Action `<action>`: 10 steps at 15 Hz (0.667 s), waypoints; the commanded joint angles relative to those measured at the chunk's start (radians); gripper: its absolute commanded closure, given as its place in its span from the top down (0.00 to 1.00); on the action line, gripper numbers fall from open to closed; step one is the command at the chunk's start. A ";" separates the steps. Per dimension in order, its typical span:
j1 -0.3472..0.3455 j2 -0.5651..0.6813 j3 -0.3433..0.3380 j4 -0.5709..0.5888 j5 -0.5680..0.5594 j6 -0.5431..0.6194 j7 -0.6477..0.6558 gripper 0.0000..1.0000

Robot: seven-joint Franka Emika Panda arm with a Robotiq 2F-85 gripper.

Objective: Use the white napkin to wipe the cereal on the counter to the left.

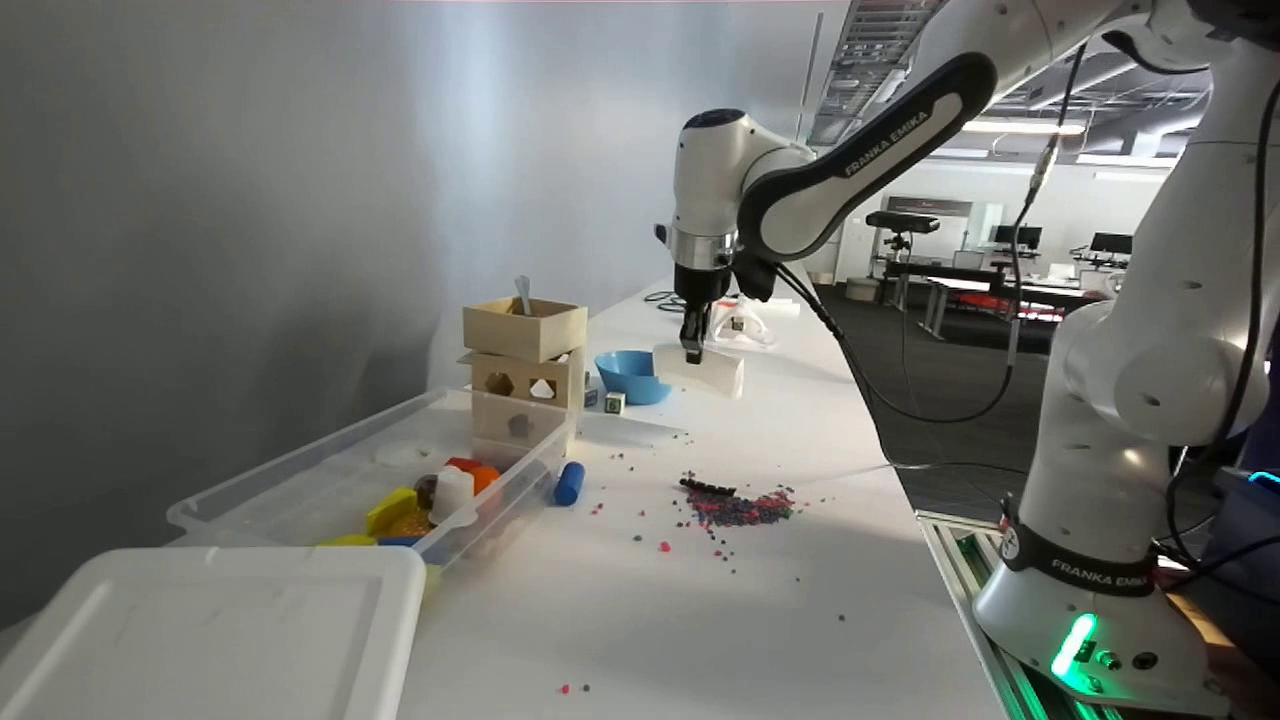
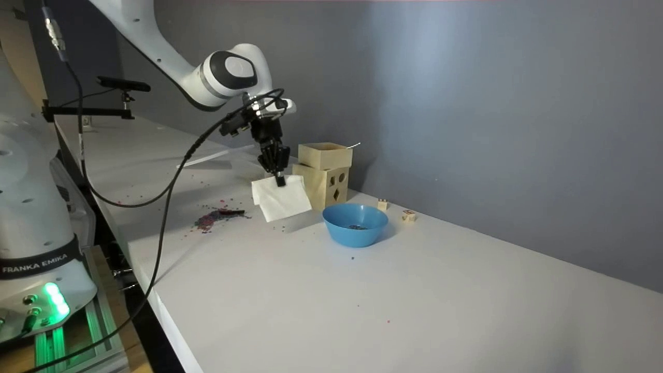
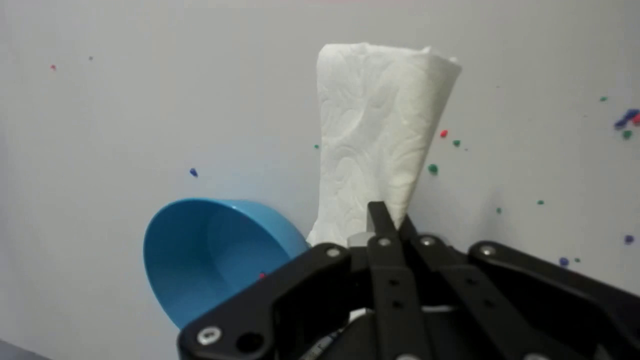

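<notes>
The fingers (image 3: 381, 220) pinch the napkin (image 2: 282, 201) — soft, embossed white paper, doubled over — and hold it above the desk (image 1: 700, 630). The step in hand looks like the approach, with wiping not yet begun. Near the napkin stands the bowl (image 2: 353, 237), round, smooth and blue. Farther out on the desk lies the cereal (image 1: 742, 508), a grainy red-and-dark heap with strays around it. The next move probably calls for lowering the napkin beside the heap, then sweeping lightly leftward.

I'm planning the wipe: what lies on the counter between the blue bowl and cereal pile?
In both exterior views, a few stray cereal bits lie between the blue bowl and the cereal pile, with a black strip at the pile's edge.
</notes>
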 commanded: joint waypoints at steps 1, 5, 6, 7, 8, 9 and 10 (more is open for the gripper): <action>0.016 0.029 -0.022 0.022 -0.042 0.003 -0.017 0.02; 0.022 0.103 -0.033 0.075 -0.085 0.008 -0.039 0.02; 0.025 0.101 -0.039 0.064 -0.068 0.039 -0.118 0.00; 0.024 0.104 -0.046 0.058 -0.093 0.093 -0.176 0.00; 0.024 0.118 -0.053 0.069 -0.099 0.118 -0.227 0.00; 0.026 0.125 -0.063 0.067 -0.082 0.150 -0.292 0.00; 0.025 0.134 -0.072 0.058 -0.067 0.186 -0.353 0.00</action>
